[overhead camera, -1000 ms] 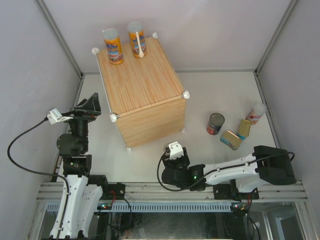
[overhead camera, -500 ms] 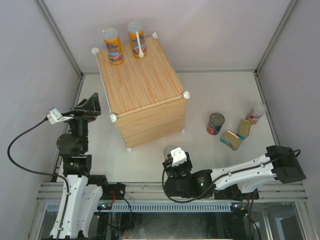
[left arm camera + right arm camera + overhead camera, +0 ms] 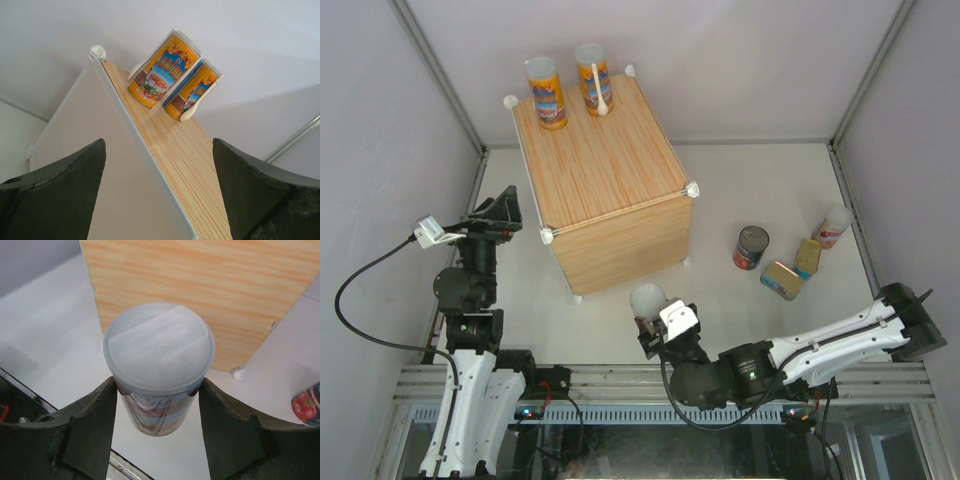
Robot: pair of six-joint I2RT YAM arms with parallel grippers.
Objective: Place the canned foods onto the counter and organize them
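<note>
The right arm has swung its elbow out wide, and the right gripper (image 3: 650,306) has slid a touch nearer the counter (image 3: 600,160), so the pale-lidded can (image 3: 647,297) now shows plainly from above. The left arm hasn't budged.

That can stands upright, clamped between the right fingers (image 3: 95,415), which press on its sides just under the lid. Straight ahead of the hand, past the can, rises the counter's wood-grain side. Off to the hand's right sits the dark tomato can (image 3: 751,247), well apart, with two flat tins (image 3: 782,280) and a slim can (image 3: 833,226) beyond it.

The right wrist view gives the grip itself, and only a red sliver of the tomato can at its edge. The top view can't show the finger contact.

The left gripper (image 3: 159,190) gapes wide with nothing in it. It looks up along the counter's edge at two orange cans (image 3: 162,70) standing side by side on the far end of the top, well ahead of the fingers. A white spoon (image 3: 195,107) lies against one.
</note>
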